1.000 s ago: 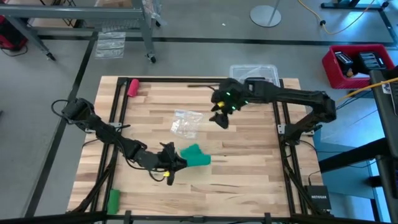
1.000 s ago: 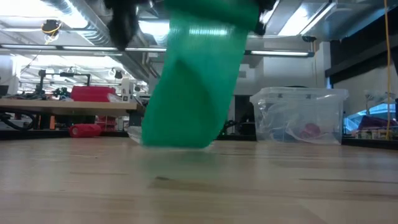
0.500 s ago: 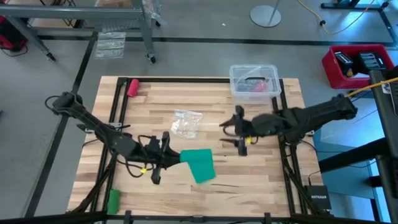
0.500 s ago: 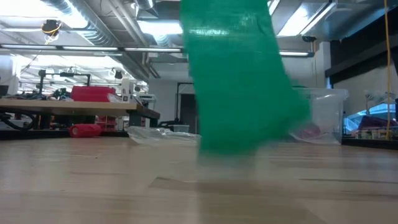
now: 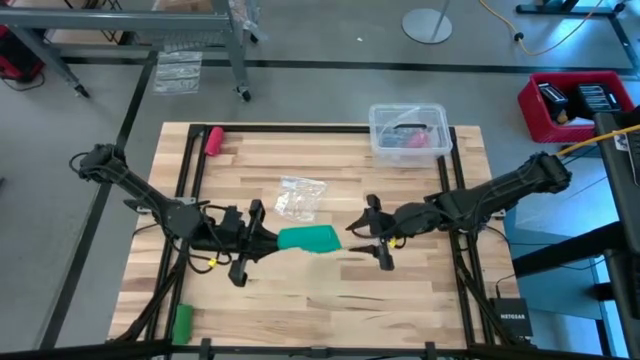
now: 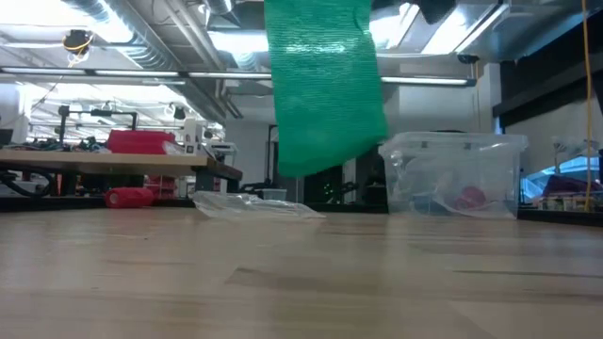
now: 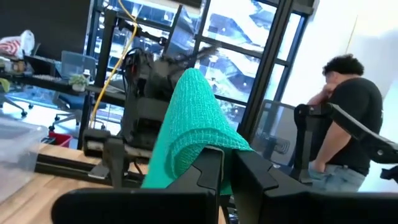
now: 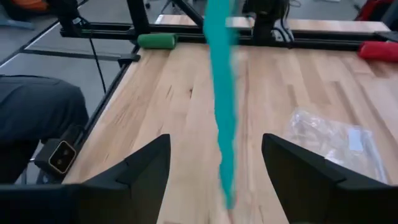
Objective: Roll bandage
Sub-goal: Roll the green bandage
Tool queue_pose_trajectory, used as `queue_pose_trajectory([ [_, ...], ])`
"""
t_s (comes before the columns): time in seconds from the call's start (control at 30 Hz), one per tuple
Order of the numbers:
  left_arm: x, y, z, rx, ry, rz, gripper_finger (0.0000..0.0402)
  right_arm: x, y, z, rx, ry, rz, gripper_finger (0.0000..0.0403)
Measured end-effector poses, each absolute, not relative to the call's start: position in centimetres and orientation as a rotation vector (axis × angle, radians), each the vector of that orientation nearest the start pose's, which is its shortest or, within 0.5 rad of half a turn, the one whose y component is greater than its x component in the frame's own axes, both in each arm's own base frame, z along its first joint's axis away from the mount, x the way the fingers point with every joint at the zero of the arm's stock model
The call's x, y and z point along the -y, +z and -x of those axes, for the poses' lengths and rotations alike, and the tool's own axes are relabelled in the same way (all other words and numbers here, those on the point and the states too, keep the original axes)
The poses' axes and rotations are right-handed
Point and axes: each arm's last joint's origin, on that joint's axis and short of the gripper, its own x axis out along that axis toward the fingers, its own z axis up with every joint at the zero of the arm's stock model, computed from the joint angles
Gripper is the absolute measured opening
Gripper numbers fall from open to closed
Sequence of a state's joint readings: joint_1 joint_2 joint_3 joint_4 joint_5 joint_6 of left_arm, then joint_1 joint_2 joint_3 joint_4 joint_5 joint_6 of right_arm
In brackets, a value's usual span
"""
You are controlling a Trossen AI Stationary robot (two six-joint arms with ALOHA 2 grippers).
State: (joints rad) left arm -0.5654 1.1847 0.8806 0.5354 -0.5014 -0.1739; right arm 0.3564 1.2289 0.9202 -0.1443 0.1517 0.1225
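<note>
Pinching one end of the teal-green bandage (image 5: pixel 308 239) between its pressed-together fingers, the left gripper (image 5: pixel 262 240) sits over the middle of the wooden table (image 5: pixel 420 300), and the cloth stretches from it toward the right gripper (image 5: pixel 377 232), whose fingers are spread wide with nothing between them, just beside the strip's far end. From table height the bandage (image 6: pixel 325 85) hangs as a flat strip well clear of the boards. The left wrist view shows the cloth (image 7: pixel 193 134) draped over the closed fingers (image 7: pixel 208 168); the right wrist view shows it edge-on (image 8: pixel 222 106) between that arm's open fingers (image 8: pixel 143 168). A crumpled clear plastic wrapper (image 5: pixel 299 197) lies near, a clear lidded bin (image 5: pixel 407 132) stands at the far edge, a pink-red roll (image 5: pixel 213 139) and a small green roll (image 5: pixel 182 322) lie at the left side
</note>
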Motion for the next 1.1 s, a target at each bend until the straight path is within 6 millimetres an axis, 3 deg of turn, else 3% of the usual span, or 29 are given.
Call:
queue_pose_trajectory([
  [0.2,12.5,35.3,-23.2,0.195,-0.064,0.286,0.0016,-9.4,27.7,-25.5,-0.450,0.053,0.034,0.0257],
  [0.37,12.4,35.3,-23.2,0.196,-0.059,0.286,0.0016,-9.2,26.0,-27.0,-0.426,-0.008,0.075,0.0257],
  [0.53,12.4,35.3,-23.2,0.198,-0.058,0.270,0.0013,-9.6,25.0,-28.7,-0.387,0.094,0.061,0.0257],
  [0.93,12.3,35.6,-23.2,0.224,-0.051,0.242,0.0014,-9.9,23.3,-30.6,-0.345,0.055,0.084,0.0256],
  [1.03,12.3,35.7,-23.2,0.237,-0.050,0.233,0.0016,-10.0,23.2,-30.6,-0.349,0.058,0.091,0.0232],
  [1.1,12.3,35.7,-23.2,0.237,-0.050,0.233,0.0017,-10.0,23.2,-30.6,-0.352,0.060,0.095,0.0187],
])
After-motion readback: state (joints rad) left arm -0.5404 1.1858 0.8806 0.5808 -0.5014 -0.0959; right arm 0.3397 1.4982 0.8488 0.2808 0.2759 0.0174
